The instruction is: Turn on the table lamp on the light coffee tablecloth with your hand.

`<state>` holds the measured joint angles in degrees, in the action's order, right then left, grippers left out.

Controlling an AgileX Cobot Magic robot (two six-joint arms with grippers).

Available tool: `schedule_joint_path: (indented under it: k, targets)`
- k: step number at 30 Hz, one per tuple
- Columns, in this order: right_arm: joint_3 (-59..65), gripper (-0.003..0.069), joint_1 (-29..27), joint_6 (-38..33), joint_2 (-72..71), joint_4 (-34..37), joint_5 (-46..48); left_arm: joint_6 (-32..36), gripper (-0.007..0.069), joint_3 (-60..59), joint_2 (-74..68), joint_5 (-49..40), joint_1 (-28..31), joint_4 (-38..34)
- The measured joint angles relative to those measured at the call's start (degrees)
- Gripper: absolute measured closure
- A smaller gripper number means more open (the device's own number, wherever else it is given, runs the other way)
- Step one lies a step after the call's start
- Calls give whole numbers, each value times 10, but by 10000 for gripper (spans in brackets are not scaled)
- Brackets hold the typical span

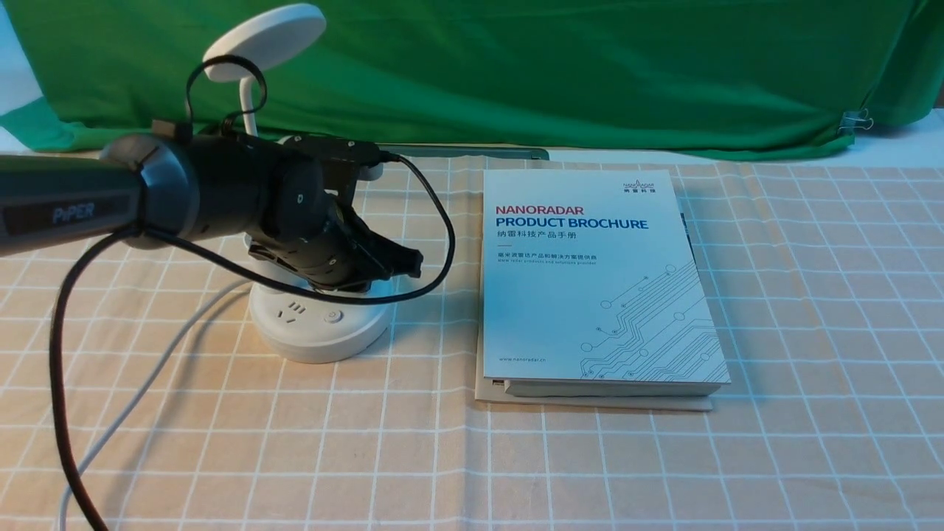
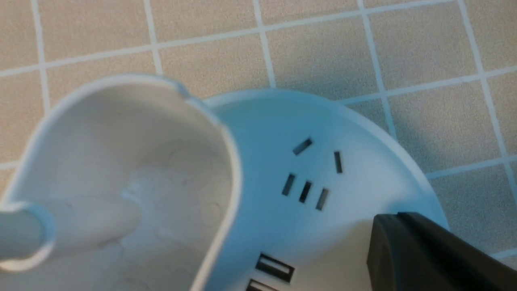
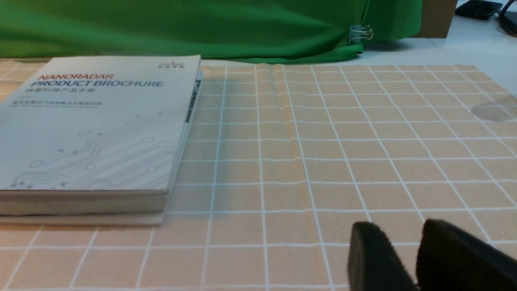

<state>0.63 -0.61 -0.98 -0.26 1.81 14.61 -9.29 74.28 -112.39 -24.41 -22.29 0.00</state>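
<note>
The white table lamp stands at the left of the light coffee tablecloth (image 1: 811,310). Its disc head (image 1: 265,40) is unlit, and its round base (image 1: 317,332) shows a socket and a round button (image 1: 335,317). My left gripper (image 1: 409,262) hangs low over the base's right side, behind the button, with its jaws shut and empty. The left wrist view shows the pen cup (image 2: 121,173), the base sockets (image 2: 307,178) and the closed fingers (image 2: 424,254) over the base's rim. My right gripper (image 3: 404,232) sits low over bare cloth, part open and holding nothing.
A thick "NANORADAR PRODUCT BROCHURE" book (image 1: 597,280) lies on the cloth just right of the lamp. The lamp's white cord (image 1: 147,383) trails to the front left. Green cloth (image 1: 553,74) hangs along the back, held by a binder clip (image 1: 855,122).
</note>
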Motion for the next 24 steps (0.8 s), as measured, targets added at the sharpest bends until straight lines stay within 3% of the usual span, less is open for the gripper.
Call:
schedule_joint_path:
  k: [7, 11, 14, 18, 24]
  targets:
    - [0, 419, 0, 0, 0, 0, 0, 0, 625, -9, 21, 10, -6, -11]
    - [0, 419, 0, 0, 0, 0, 0, 6, 625, -11, 65, -28, -16, -35]
    - [0, 419, 0, 0, 0, 0, 0, 48, 625, -34, 128, -81, -31, -85]
    - [0, 419, 0, 0, 0, 0, 0, 144, 625, -130, 227, -107, -63, -216]
    - [0, 419, 0, 0, 0, 0, 0, 290, 625, -266, 416, -47, -115, -367]
